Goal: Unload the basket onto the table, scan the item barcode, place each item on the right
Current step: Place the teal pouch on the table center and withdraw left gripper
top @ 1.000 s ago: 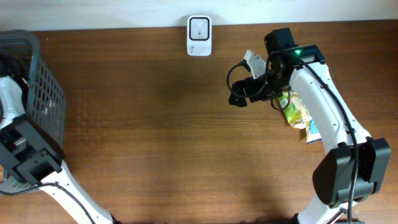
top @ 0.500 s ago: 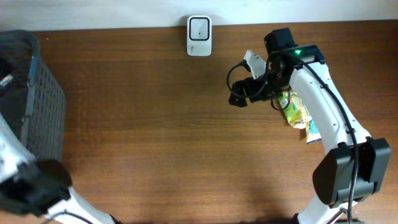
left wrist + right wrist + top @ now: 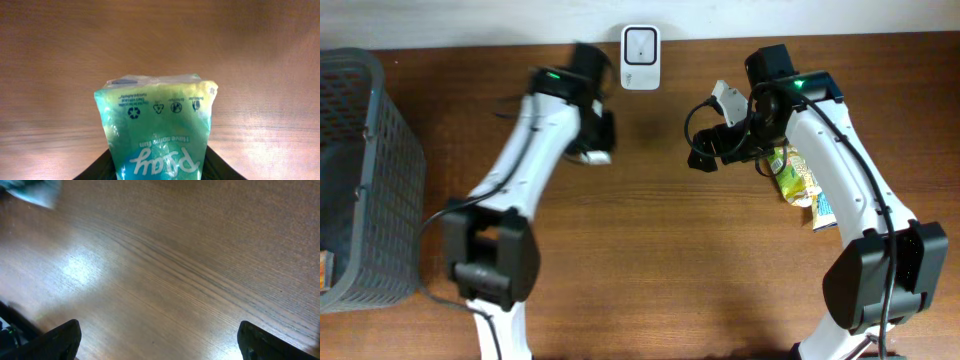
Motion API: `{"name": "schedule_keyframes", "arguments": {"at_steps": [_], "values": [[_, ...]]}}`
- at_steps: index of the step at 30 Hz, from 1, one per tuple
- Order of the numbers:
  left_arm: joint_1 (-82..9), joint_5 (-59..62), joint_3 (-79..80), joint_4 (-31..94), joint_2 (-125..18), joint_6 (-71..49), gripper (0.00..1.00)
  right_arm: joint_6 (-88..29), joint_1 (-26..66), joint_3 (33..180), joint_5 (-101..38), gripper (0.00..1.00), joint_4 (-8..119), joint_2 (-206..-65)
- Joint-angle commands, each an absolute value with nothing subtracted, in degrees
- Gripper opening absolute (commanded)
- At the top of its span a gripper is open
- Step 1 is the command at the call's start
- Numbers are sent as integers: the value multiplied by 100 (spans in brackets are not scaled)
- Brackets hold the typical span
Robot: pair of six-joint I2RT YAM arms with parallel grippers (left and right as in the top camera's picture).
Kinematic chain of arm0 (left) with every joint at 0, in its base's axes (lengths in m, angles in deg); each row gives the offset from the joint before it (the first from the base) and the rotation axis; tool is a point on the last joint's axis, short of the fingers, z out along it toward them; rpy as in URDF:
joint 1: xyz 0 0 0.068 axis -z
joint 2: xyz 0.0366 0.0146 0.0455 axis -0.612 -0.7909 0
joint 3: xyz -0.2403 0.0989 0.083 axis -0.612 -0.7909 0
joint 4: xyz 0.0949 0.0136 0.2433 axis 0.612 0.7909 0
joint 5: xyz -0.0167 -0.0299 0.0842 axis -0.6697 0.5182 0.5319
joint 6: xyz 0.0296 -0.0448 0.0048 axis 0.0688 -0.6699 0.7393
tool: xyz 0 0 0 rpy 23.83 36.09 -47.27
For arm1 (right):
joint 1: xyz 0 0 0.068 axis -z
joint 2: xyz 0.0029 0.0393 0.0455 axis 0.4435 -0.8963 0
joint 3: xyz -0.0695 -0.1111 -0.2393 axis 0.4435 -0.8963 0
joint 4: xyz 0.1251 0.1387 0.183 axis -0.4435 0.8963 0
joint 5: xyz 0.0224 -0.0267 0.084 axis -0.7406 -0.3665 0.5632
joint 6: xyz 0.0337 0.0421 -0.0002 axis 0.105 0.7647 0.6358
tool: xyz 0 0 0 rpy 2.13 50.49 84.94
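A green and teal plastic pouch (image 3: 157, 120) with white lettering fills the left wrist view, and my left gripper (image 3: 157, 172) is shut on its lower end, dark fingers on either side. From overhead the left gripper (image 3: 600, 135) hovers just left of and below the white scanner (image 3: 640, 44) at the table's back edge, with the pouch (image 3: 592, 156) a pale shape under it. No barcode shows on the visible face. My right gripper (image 3: 703, 155) stands open to the right of the scanner. Only bare wood lies between its fingertips (image 3: 62, 337).
A dark mesh basket (image 3: 380, 170) stands at the left edge. Two more packets, a green-yellow one (image 3: 798, 178) and a white-blue one (image 3: 823, 210), lie under the right arm. A blurred teal corner (image 3: 30, 190) shows at the top left of the right wrist view.
My left arm has swung from the basket at the far left to the back middle of the table near the scanner, carrying the pouch. The right arm has not moved.
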State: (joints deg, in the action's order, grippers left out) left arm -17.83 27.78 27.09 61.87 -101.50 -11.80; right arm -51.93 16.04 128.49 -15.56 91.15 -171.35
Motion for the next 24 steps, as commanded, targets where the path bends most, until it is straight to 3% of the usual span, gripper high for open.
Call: {"name": "schedule_keyframes", "arguments": {"at_steps": [1, 4, 6, 7, 9, 12, 19, 21, 24], "values": [[-1243, 2444, 2532, 5879, -10545, -1368, 44, -5178, 1583, 12893, -1486, 99, 9113, -17190], [-933, 2446, 2532, 5763, -10755, -1599, 51, -5175, 1583, 12893, -1484, 99, 9113, -17190], [-955, 2468, 2532, 5741, -10755, -1599, 64, -5173, 1583, 12893, -1484, 99, 9093, -17190], [-1029, 2525, 2532, 5739, -10755, -1599, 76, -5173, 1583, 12893, -1484, 99, 9060, -17190], [-1272, 2597, 2648, 5866, -10753, -1597, 87, -5143, 1583, 12893, -1436, 99, 8929, -17190], [-1829, 2667, 3127, 6268, -10742, -1588, 87, -4386, 1569, 12884, -1438, 100, 8673, -17266], [-3084, 3040, 3749, 6629, -10744, -786, 91, -2848, 715, 12366, -1449, 72, 7677, -17874], [-3453, 3071, 3749, 6570, -10744, -340, 91, -2096, 339, 12132, -1701, 56, 7067, -18066], [-3879, 3043, 3749, 6480, -10744, 320, 93, -1593, 96, 11951, -2055, 50, 6658, -18259]]}}
